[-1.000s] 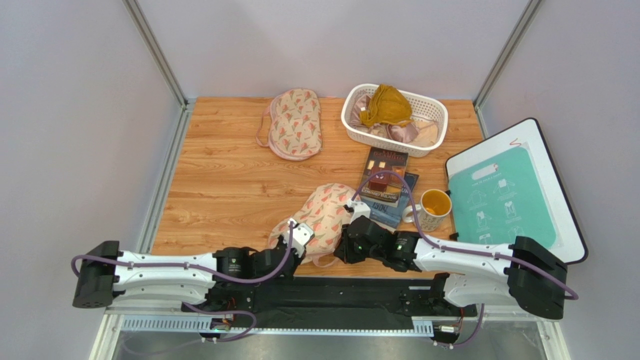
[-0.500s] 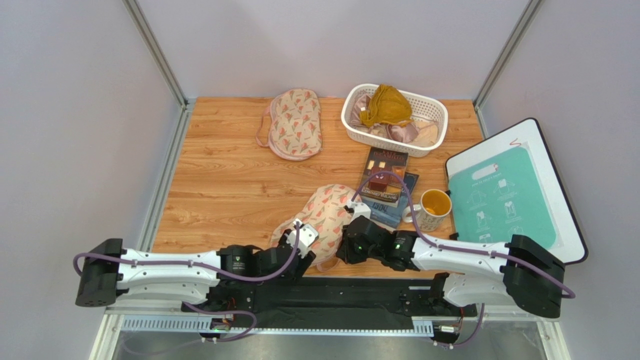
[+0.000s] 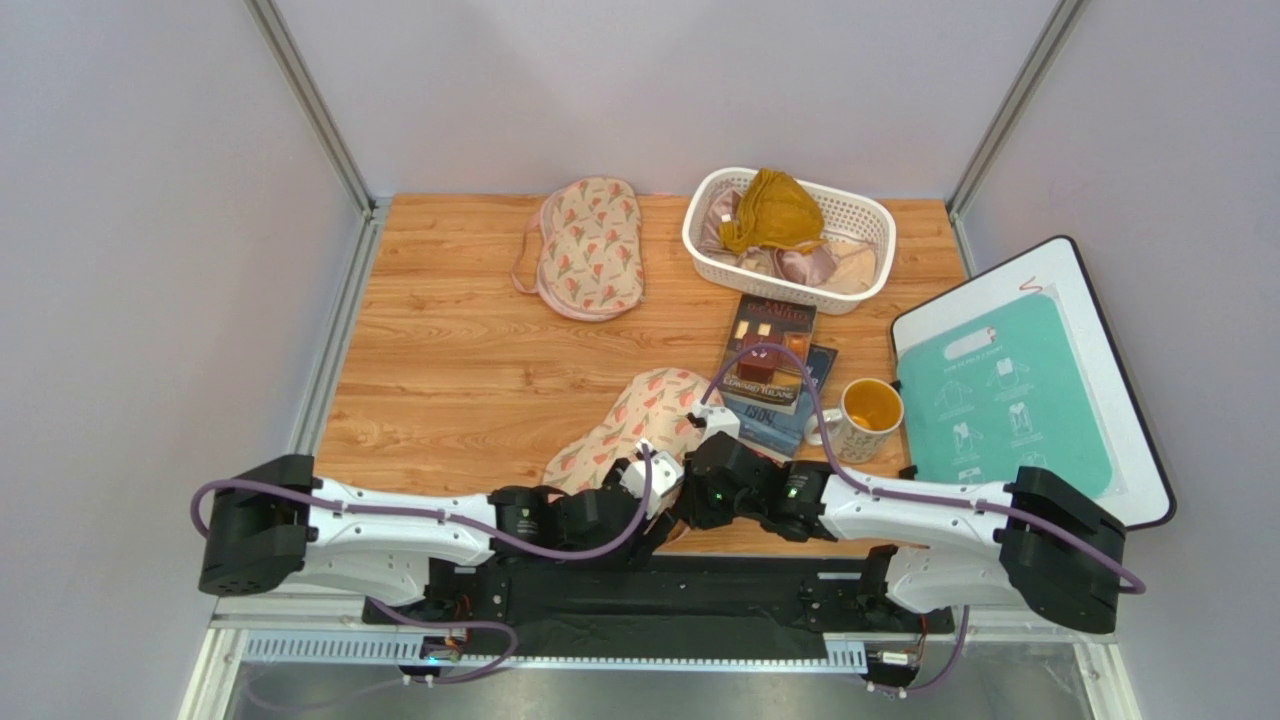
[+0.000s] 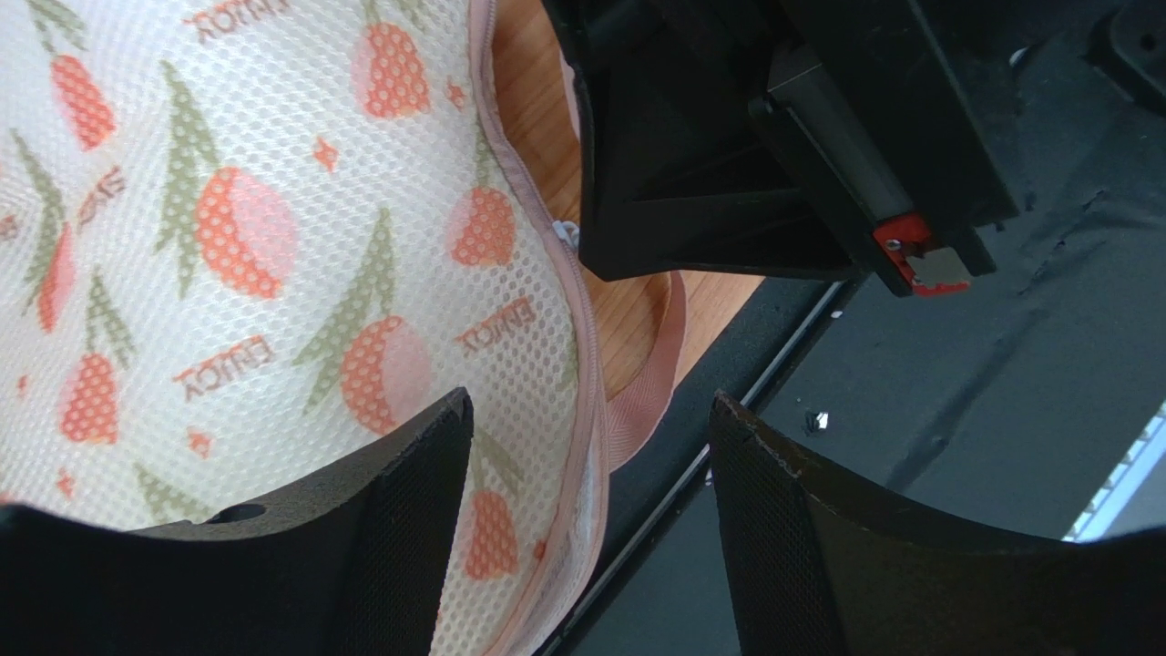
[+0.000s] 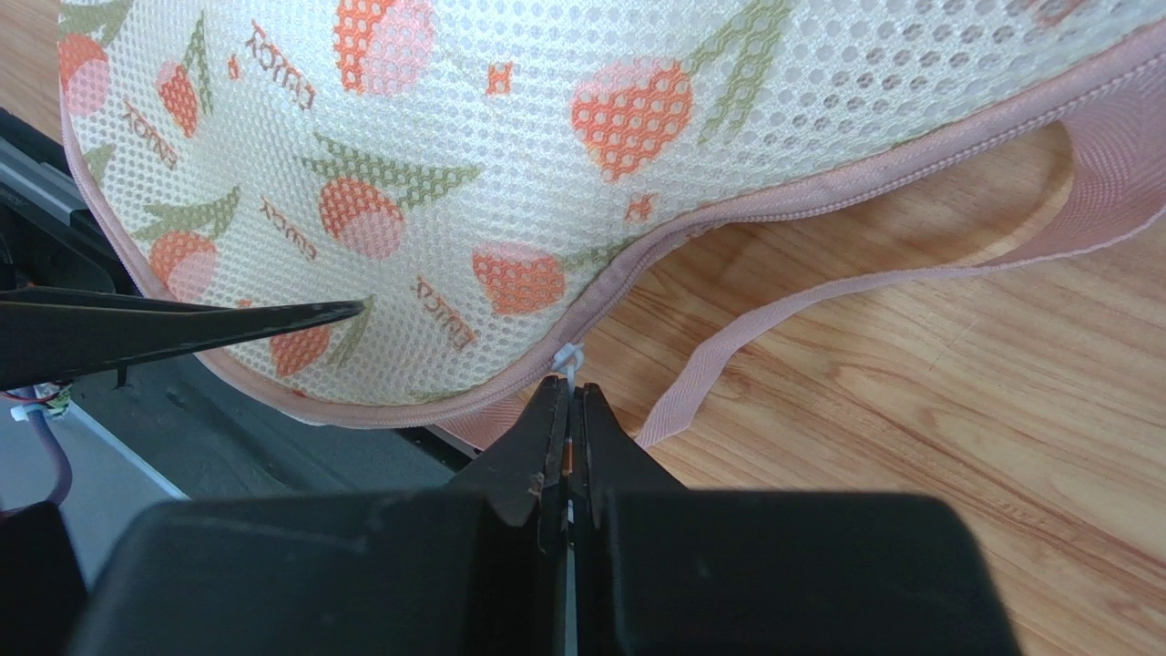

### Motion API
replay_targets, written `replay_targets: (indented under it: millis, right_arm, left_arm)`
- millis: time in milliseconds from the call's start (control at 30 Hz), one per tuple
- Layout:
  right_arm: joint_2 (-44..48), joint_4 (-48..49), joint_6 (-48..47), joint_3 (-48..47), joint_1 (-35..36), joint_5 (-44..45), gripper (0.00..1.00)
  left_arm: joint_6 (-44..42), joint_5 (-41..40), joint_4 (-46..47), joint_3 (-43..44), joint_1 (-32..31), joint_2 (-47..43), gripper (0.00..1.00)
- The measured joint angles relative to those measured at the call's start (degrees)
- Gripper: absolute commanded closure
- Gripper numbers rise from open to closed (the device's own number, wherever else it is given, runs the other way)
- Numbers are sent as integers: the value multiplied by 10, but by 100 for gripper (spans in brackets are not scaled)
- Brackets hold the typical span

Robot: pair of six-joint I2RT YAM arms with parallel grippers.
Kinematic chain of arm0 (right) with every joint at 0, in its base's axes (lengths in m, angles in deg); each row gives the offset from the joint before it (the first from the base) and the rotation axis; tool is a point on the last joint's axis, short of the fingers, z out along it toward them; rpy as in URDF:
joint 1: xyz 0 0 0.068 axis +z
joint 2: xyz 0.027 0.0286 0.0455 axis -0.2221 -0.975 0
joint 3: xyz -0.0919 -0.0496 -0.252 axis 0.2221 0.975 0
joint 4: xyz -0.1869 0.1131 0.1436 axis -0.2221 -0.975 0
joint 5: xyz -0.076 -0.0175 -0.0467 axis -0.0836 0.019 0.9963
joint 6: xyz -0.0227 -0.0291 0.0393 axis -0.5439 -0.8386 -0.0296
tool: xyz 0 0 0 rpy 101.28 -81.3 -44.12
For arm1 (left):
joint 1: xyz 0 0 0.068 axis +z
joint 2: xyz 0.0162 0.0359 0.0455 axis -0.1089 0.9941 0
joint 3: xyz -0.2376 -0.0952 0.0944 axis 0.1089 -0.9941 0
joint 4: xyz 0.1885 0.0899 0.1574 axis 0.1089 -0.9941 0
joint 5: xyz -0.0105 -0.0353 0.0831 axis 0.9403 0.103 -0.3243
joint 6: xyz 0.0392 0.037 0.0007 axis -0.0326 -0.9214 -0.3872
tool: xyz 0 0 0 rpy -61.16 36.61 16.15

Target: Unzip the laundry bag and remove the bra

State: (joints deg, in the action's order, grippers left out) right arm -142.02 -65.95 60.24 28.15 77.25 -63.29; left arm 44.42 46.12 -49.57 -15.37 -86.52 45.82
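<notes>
The laundry bag [image 3: 639, 425] lies near the table's front edge, beige mesh with a red-pink print and pink trim. In the left wrist view the bag [image 4: 247, 246] fills the upper left. My left gripper [image 4: 589, 533] is open and straddles its pink zipped edge [image 4: 586, 410], one finger over the mesh, the other off the bag. From above, the left gripper [image 3: 649, 477] sits at the bag's near right corner, next to my right gripper [image 3: 703, 453]. The right gripper [image 5: 569, 397] is shut on the small white zip pull [image 5: 568, 361] at the bag's edge [image 5: 712, 219]. The bra is hidden.
A second, matching bag [image 3: 591, 248] lies at the back. Beside it stands a white basket [image 3: 864, 267] of mustard and pinkish garments. Books [image 3: 774, 360] and a mug [image 3: 869, 417] sit right of the bag, a white-and-teal board [image 3: 1022, 390] further right. A loose pink strap [image 5: 876, 294] lies on the wood.
My left gripper has opened and slid right along the bag's near edge, up beside the right gripper. The right gripper stays shut in place.
</notes>
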Motion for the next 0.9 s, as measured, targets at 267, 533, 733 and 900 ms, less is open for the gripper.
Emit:
replay_targets:
  millis: [267, 533, 733, 900]
  right_arm:
    - [0, 0, 0, 0, 0, -2, 100]
    - [0, 0, 0, 0, 0, -5, 100]
    - [0, 0, 0, 0, 0, -5, 100]
    - [0, 1, 0, 0, 0, -5, 100]
  left_arm:
    - [6, -12, 20, 4, 0, 52, 65]
    - [12, -31, 21, 4, 0, 54, 100]
    - [14, -36, 13, 3, 0, 44, 100]
    - [22, -40, 7, -8, 0, 10, 100]
